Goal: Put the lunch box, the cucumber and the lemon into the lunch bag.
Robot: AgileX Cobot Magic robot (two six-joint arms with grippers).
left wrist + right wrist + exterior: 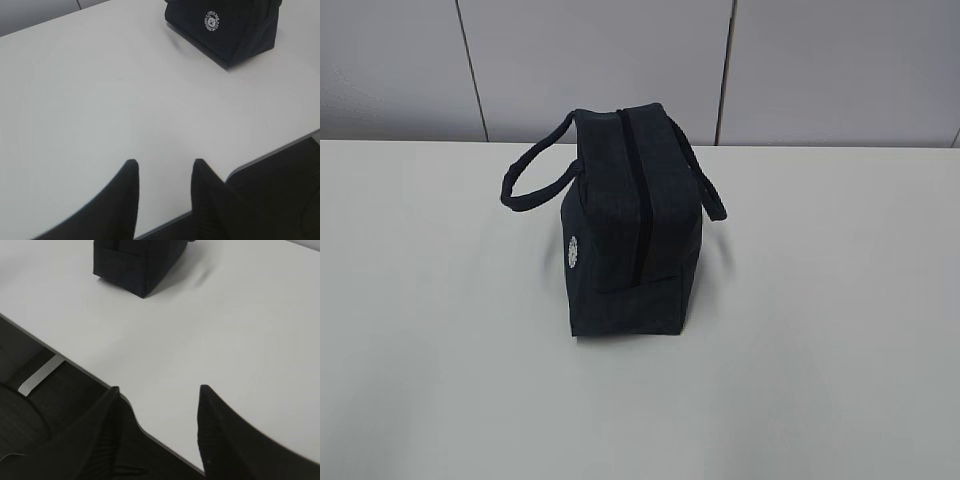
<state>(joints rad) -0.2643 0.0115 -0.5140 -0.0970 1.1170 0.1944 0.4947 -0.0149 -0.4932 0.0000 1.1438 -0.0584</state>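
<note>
Bag (625,230) stands upright, zipper line running toward camera.

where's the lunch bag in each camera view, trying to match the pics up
Exterior view: the lunch bag stands at the centre of the white table, zipper closed, handles out to both sides.
Left wrist view: top right, cut off by the upper edge, round white logo facing the camera.
Right wrist view: top centre-left, only its lower corner shows.
Shared landmark: the logo, also visible on the bag's left face in the exterior view.
</note>
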